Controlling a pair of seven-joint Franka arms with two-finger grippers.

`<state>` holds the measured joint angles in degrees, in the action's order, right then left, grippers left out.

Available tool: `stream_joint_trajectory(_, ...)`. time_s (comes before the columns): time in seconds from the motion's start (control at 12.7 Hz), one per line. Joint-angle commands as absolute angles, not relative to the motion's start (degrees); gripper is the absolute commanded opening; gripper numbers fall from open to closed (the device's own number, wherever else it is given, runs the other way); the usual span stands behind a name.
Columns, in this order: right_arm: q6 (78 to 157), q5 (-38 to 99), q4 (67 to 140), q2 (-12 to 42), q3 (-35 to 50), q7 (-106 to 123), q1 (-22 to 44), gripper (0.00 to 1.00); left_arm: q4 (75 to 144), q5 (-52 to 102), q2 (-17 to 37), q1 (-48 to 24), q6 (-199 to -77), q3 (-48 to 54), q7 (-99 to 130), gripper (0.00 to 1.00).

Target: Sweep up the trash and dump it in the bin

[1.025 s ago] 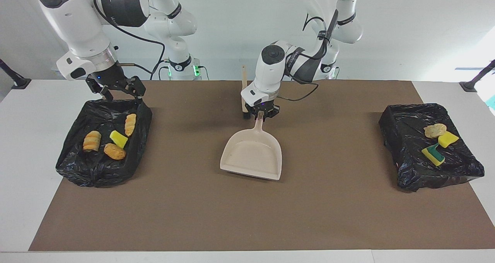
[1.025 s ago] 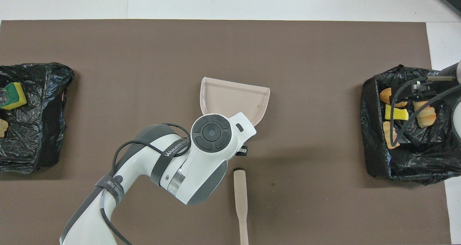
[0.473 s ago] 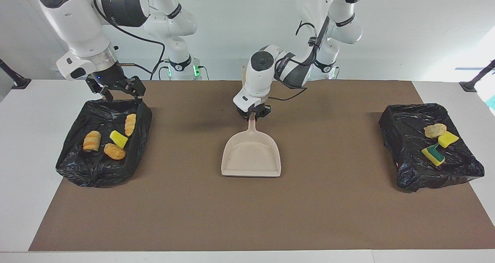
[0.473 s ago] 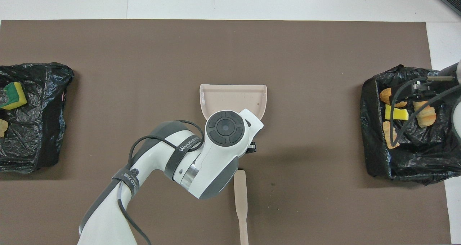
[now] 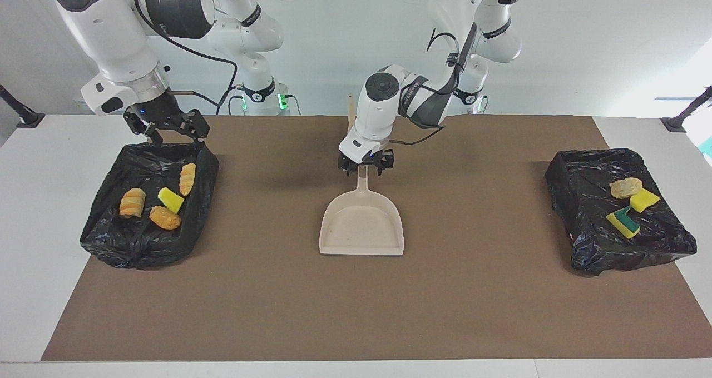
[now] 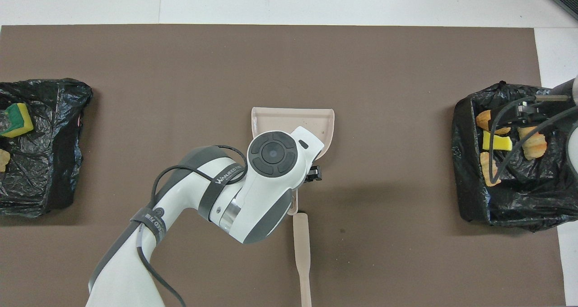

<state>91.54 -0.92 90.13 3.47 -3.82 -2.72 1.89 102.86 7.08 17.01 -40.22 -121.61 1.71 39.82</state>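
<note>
Dustpan (image 5: 361, 222) has swung square since a sec ago, mouth now facing lower edge of the facing frame, lying flat mid-surface. Left gripper (image 5: 366, 165) has let go: fingers spread either side of the dustpan handle, mid-frame, no grip on it. Brush (image 6: 301, 253) lies just robot-side of the handle, bottom centre of the overhead frame, mostly hidden by the arm in the facing one.

Right gripper (image 5: 169, 130) hangs over the robot-side rim of the black bin (image 5: 111, 244) at mid-left of the facing frame, fingers apart, holding nothing, arm waiting.

Trash all bagged: 3 bread chunks (image 5: 132, 202) plus a yellow sponge bit (image 5: 170, 199) in that bin. Second bin (image 5: 589, 250), mid-right of the facing frame, has a pale chunk (image 5: 625, 187), another yellow sponge piece (image 5: 644, 199) and the green-and-yellow sponge (image 5: 623, 222). Brown mat (image 5: 356, 311) covers the surface.
</note>
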Motion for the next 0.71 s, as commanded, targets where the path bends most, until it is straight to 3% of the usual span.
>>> stream_joint_trajectory(0.0,92.29,0.26,91.05,2.64,-3.6,-1.67,1.41,1.0,102.49,7.91,13.89,-36.4,-119.09,1.5,39.82,1.0)
stream_joint_trajectory(0.63,92.29,0.26,91.05,2.64,-3.6,-1.67,1.41,1.0,96.68,7.29,13.45,-22.08,-109.7,1.23,13.05,1.0)
